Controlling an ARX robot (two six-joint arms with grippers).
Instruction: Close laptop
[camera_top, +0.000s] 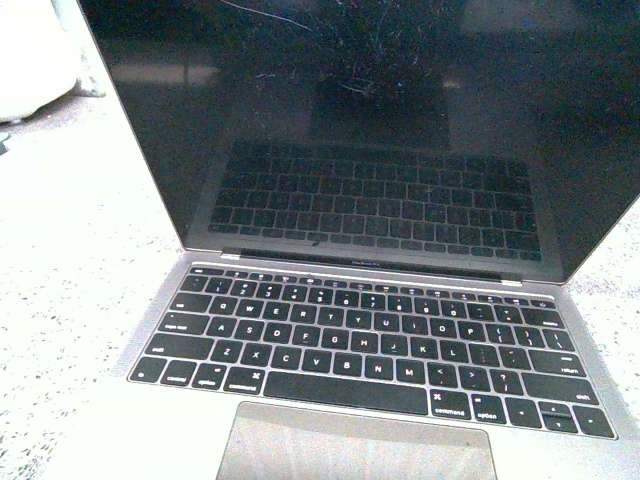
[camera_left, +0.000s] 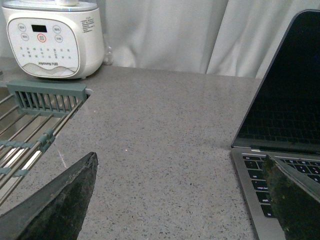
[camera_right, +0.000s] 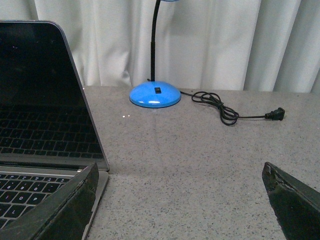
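Of the left hand (camera_left: 179, 156) only two fingers (camera_left: 60, 205) show. They are dark wedges, near black with a greenish, speckled, rough-looking skin, narrowing to blunt tips. The right hand (camera_right: 180, 165) has the same pair of fingers (camera_right: 292, 200), with a paler grey line along their edges.

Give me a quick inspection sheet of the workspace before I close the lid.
Surface: grey speckled countertop, dry, no spills seen.
Job's things: laptop open, lid upright, screen dark and scratched, nothing on the keys.
Clutter: white appliance and wire rack off the laptop's left side; blue lamp off its right.
Grippers: left hand open, empty; right hand open, empty; one on each side of the laptop.
Cables: black cord from the lamp base, loosely looped, plug lying free, apart from the laptop.
Surroundings: white curtain behind.
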